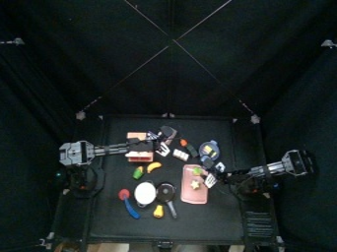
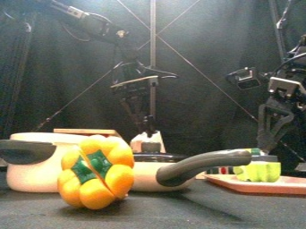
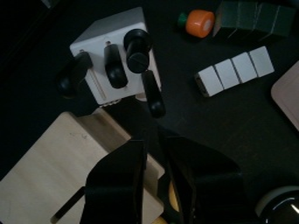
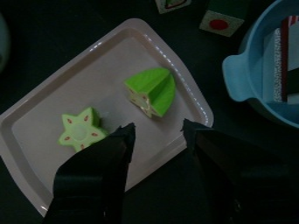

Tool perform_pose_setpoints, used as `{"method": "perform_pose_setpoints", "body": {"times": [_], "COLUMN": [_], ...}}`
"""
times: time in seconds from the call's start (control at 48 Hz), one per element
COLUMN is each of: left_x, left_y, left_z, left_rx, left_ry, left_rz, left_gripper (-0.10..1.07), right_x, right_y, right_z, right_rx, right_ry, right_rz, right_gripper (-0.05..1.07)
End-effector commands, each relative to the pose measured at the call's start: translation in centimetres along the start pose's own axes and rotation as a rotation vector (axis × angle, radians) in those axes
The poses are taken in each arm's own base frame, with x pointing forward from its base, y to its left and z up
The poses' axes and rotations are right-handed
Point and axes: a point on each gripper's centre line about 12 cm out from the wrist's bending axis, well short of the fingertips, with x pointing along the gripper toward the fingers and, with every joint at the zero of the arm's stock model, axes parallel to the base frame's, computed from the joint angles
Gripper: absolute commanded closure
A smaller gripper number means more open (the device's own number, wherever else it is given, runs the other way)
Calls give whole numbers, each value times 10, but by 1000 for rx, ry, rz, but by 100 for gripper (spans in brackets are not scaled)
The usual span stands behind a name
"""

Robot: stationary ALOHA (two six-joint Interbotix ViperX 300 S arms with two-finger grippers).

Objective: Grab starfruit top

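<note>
The starfruit (image 4: 80,129), a small pale green star-shaped piece, lies flat on the pink board (image 4: 59,92). A green wedge-shaped piece (image 4: 152,90) with a cut face lies beside it. My right gripper (image 4: 158,150) hovers over the board's edge, jaws open wide and empty, closer to the wedge than to the star. In the front view the right gripper (image 2: 277,130) hangs open above the green fruit (image 2: 263,167). From above, the board (image 1: 196,193) sits right of centre. My left gripper (image 2: 146,119) hangs over the table's back, jaws partly open and holding nothing.
A blue bowl (image 4: 267,66) stands next to the board. A yellow pepper (image 2: 96,172) and a white pot (image 2: 42,161) with a dark handle (image 2: 203,168) stand at the front. Under the left gripper are a white toy knife block and a wooden board (image 3: 52,179).
</note>
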Motion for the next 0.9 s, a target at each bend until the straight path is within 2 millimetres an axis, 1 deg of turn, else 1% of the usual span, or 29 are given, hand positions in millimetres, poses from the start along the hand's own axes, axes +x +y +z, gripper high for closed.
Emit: {"method": "perform_pose_setpoints", "body": {"times": [0.0,0.062,0.25,0.396,0.458,0.646,0.75,0.875], "left_x": [-21,-26,-54,-65,-66,-61,-59,-56], "left_y": [6,4,-7,-6,-6,-7,-7,-2], "left_z": [6,2,-17,-33,-40,-67,-82,-92], "left_rx": [-7,15,101,130,148,197,213,242], "left_ry": [-54,-80,-193,-263,-306,-431,-474,-529], "left_rz": [-16,-16,-81,-160,-204,-369,-444,-497], "left_gripper": [36,36,36,36,36,36,36,36], "right_x": [-3,-5,-12,-18,-20,-26,-29,-31], "right_y": [4,5,10,13,14,20,22,19], "right_z": [5,7,15,24,27,33,33,31], "right_rx": [5,12,40,95,116,169,217,293], "right_ry": [-15,-21,-42,-43,-41,-27,0,54], "right_rz": [17,23,46,46,42,47,46,-1], "right_gripper": [19,19,19,19,18,19,19,19]}}
